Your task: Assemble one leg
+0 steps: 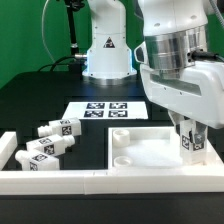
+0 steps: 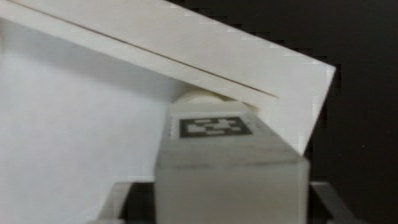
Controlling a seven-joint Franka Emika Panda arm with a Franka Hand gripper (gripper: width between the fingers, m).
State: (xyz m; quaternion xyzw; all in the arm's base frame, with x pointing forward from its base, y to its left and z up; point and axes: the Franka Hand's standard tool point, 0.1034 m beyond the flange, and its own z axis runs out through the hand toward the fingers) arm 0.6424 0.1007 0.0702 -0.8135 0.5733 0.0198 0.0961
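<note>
One leg (image 1: 186, 146) stands upright, pinched between the two fingers of the end effector (image 1: 187, 137). Its lower end is over the corner of the large white panel (image 1: 140, 152) at the exterior view's right. The wrist view shows the leg (image 2: 222, 165) close up, its tagged face outward and its far end at the panel's (image 2: 89, 120) corner; whether it is seated there I cannot tell. Only the exterior view shows three more legs (image 1: 50, 142) lying close together on the black tabletop (image 1: 40, 95) at its left, and the marker board (image 1: 105, 110) behind the panel.
</note>
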